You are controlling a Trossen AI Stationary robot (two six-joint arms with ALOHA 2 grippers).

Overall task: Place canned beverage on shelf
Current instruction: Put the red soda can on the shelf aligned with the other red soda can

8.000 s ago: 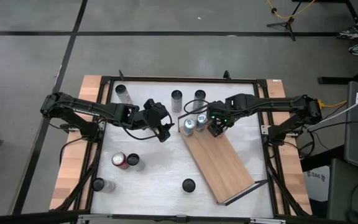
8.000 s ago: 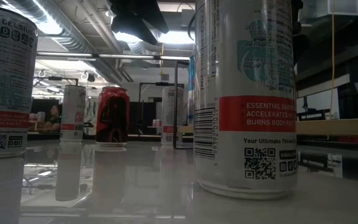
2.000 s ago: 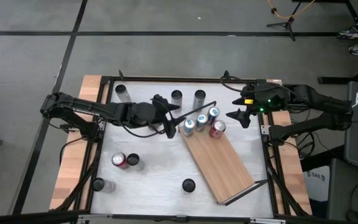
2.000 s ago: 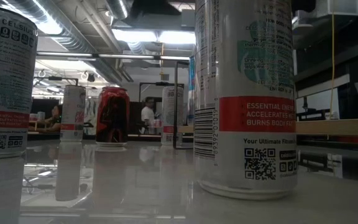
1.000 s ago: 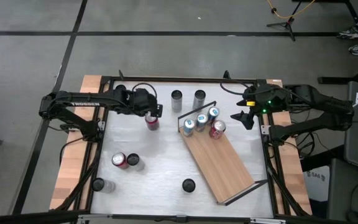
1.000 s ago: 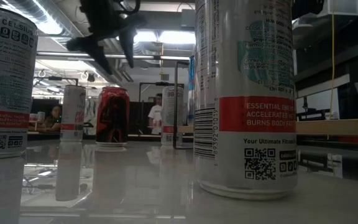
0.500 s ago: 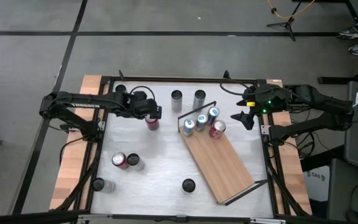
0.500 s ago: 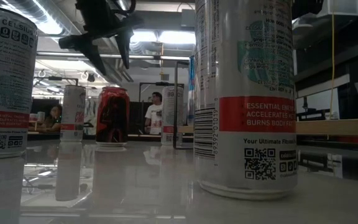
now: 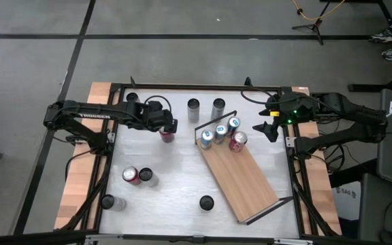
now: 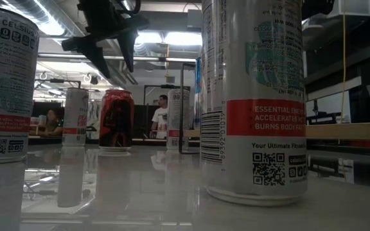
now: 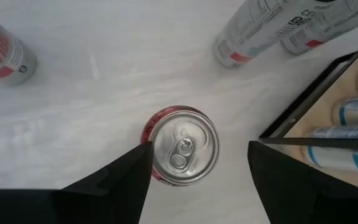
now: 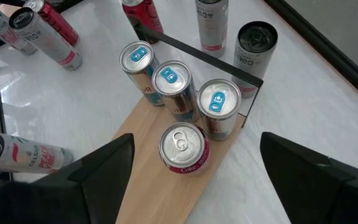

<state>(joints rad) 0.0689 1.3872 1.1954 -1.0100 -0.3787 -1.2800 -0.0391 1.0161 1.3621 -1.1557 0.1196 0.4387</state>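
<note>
Shelf first: the long light-wood board with thin black wire rails at its short ends (image 9: 240, 178) lies slantwise on the white tabletop (image 9: 175, 177), its long axis running from the table's middle toward the near right corner. At its far end stand three blue-topped silver cans (image 9: 219, 131) in a row against the rail, with a red cola can (image 9: 237, 141) just beside them; the rest of the board is bare.

Across the table, well apart from that far rail on the left, stands a short red can with a silver pull-tab lid (image 9: 166, 133), upright. The dark left gripper (image 11: 199, 180) hangs directly over it, jaws spread on either side of the lid and holding nothing; a straight descent looks like the likely next move. The left arm is clearly the nearer one.

The right gripper (image 9: 267, 128) waits beside the shelf's far end, open wide and empty. Other cans stand scattered on the table.
</note>
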